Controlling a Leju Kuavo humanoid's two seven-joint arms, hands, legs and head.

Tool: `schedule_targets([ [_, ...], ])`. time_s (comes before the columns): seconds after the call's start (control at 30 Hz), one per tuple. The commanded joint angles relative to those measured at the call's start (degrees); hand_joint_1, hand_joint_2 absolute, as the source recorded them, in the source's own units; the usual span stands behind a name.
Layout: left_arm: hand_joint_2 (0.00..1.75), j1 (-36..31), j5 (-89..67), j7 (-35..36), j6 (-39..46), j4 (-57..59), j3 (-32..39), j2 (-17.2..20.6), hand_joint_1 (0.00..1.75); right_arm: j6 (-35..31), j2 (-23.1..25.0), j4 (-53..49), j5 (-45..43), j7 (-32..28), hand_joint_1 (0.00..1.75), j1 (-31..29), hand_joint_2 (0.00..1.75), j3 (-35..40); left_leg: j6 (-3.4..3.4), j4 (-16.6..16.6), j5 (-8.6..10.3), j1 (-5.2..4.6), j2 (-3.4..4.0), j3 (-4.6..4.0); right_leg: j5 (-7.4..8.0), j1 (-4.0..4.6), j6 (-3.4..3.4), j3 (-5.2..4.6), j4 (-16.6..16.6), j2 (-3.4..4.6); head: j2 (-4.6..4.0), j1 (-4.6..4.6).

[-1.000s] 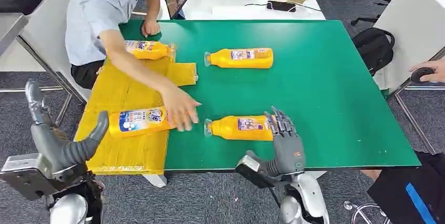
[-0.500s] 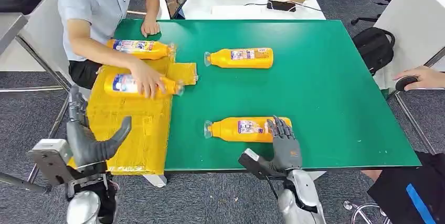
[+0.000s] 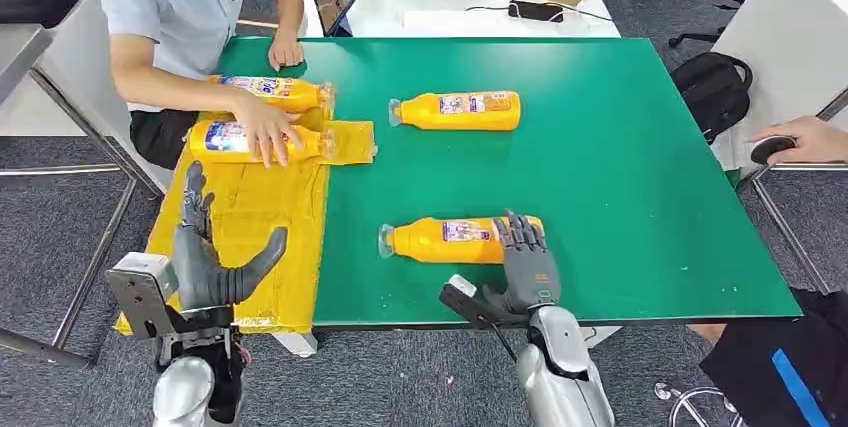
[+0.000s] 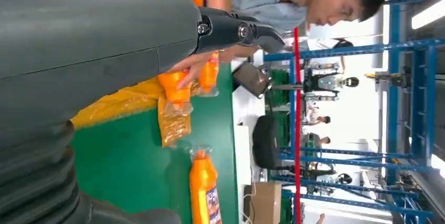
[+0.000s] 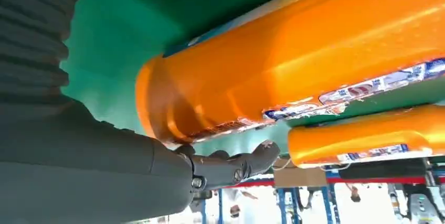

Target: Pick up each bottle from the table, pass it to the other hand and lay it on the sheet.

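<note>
The robot's right hand holds its open fingers over the base of the near bottle lying on the green table; its left hand hovers empty, fingers spread, above the yellow sheet, where two more bottles lie, a person's hand on the nearer one.

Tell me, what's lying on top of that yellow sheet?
Two orange bottles lie at the yellow sheet's far end, a person's hand covering part of the nearer one. The robot's left hand hides some sheet.
</note>
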Motion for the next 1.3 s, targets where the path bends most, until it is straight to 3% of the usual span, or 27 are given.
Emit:
schedule_targets([
  [0.03, 1.75, -2.07, 2.95, 0.56, -0.71, 6.01, 0.16, 0.13, 0.00, 0.26, -0.70, 3.64, 2.13, 2.40, 0.00, -2.71, 1.75, 2.55, 0.08, -0.06, -0.04, -0.01, 0.02, 0.21, -0.03, 0.03, -0.14, 0.21, -0.07, -0.05, 0.00, 0.02],
  [0.67, 1.75, -1.26, 6.88, 1.57, -2.68, 5.92, -0.17, 0.13, 0.00, -2.47, -3.00, 5.09, 6.59, 8.74, 0.00, -4.57, 1.75, 2.28, 0.09, -0.05, -0.04, -0.03, 0.00, 0.19, -0.04, 0.01, -0.13, 0.22, -0.05, -0.07, 0.00, 0.02],
  [0.93, 1.75, -2.71, 8.70, 1.61, -5.50, 10.64, -0.82, 0.13, 0.00, -4.63, -8.27, 26.65, 6.20, 7.17, 0.00, -12.83, 1.75, -3.42, 0.08, -0.09, 0.01, -0.03, -0.09, 0.18, -0.01, 0.00, -0.07, 0.24, -0.13, -0.13, 0.00, 0.00],
  [1.3, 1.75, -3.83, 10.57, 2.48, -6.86, 13.61, -0.37, 0.13, 0.00, -1.95, -8.10, 33.15, 6.59, 5.46, 0.00, -16.33, 1.75, 1.50, 0.05, -0.05, 0.01, 0.00, -0.07, 0.43, 0.00, 0.03, -0.09, 0.42, -0.10, -0.12, 0.00, 0.02],
])
